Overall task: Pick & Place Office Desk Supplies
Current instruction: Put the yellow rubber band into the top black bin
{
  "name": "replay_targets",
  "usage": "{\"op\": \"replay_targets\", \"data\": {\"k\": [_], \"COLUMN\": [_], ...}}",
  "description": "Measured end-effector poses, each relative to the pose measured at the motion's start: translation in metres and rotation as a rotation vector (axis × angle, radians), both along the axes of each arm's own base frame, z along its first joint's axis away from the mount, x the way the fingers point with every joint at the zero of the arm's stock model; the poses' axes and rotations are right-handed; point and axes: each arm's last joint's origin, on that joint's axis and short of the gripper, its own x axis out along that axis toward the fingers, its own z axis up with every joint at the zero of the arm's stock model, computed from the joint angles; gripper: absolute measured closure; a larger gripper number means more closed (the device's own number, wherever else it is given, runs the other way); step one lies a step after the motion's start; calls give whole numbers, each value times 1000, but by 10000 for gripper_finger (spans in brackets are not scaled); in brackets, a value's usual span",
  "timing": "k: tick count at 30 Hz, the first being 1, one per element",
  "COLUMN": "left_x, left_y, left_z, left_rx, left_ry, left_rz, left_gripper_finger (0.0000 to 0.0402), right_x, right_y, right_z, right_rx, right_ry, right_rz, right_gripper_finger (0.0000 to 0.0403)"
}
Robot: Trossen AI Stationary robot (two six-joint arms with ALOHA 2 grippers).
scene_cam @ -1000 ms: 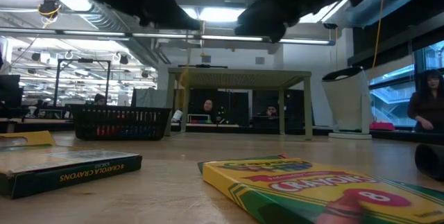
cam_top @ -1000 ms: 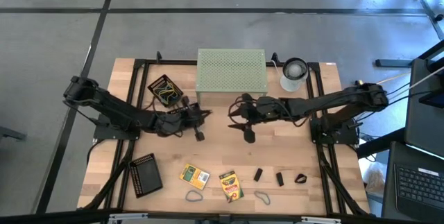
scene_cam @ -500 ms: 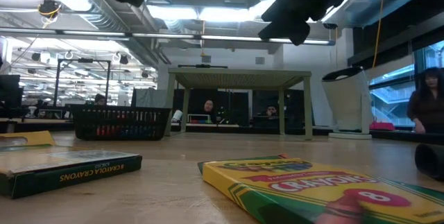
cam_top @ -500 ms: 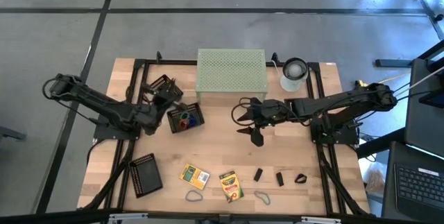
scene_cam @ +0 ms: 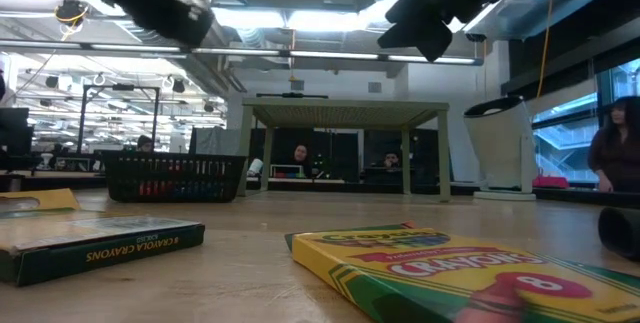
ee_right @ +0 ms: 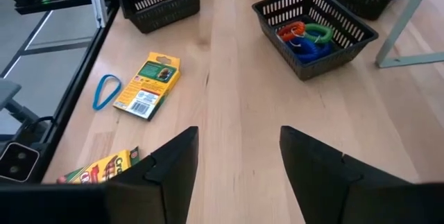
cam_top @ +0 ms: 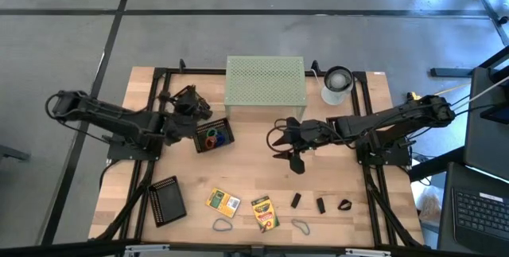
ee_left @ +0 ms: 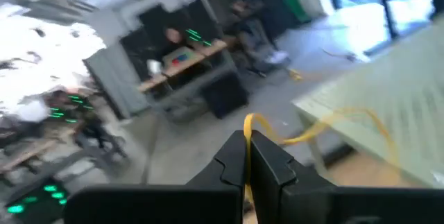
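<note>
Overhead, the wooden surface (cam_top: 254, 173) fills the middle of the frame, with the pale green perforated riser (cam_top: 265, 81) at its upper centre and a white-grey cylinder (cam_top: 337, 84) just to the riser's right. The left arm reaches in from the left edge; its end effector (cam_top: 189, 103) is clenched on a thin yellow rubber band (ee_left: 305, 135), hanging over a black mesh tray (cam_top: 184, 98) left of the riser. The right arm enters from the right, and its end effector (cam_top: 291, 155) hangs released, fingers spread, over bare wood at centre. A second mesh tray (cam_top: 212, 134) holding coloured loops (cam_top: 211, 138) sits left of centre, and an upright third tray (cam_top: 166, 200) lies at lower left. Two crayon boxes lie near the bottom edge, one (cam_top: 223, 202) left of the other (cam_top: 265, 212). A blue rubber-band loop (cam_top: 222, 225) rests below the left box, and a tan loop (cam_top: 301, 226) lies right of the second box. Three small black clips (cam_top: 320, 204) line up at lower right.
</note>
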Motion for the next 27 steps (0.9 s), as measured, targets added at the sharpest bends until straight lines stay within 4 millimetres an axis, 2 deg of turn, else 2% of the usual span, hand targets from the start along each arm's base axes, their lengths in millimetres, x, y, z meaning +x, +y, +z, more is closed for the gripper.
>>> {"op": "replay_targets", "data": {"k": [5, 14, 22, 27], "left_x": [-5, -35, -43, -43], "left_y": [18, 51, 62, 62], "left_z": [-18, -40, -43, -44], "left_rx": [-255, -554, -639, -653], "left_ry": [18, 67, 50, 59], "left_rz": [-126, 87, 164, 155], "left_gripper_finger": [398, 398, 396, 375], "right_x": [0, 0, 0, 0], "right_y": [1, 1, 1, 1], "right_z": [0, 0, 0, 0], "right_rx": [-3, -3, -3, -3], "right_ry": [1, 1, 2, 2], "right_rz": [5, 5, 5, 5], "right_gripper_finger": [199, 199, 199, 199]}}
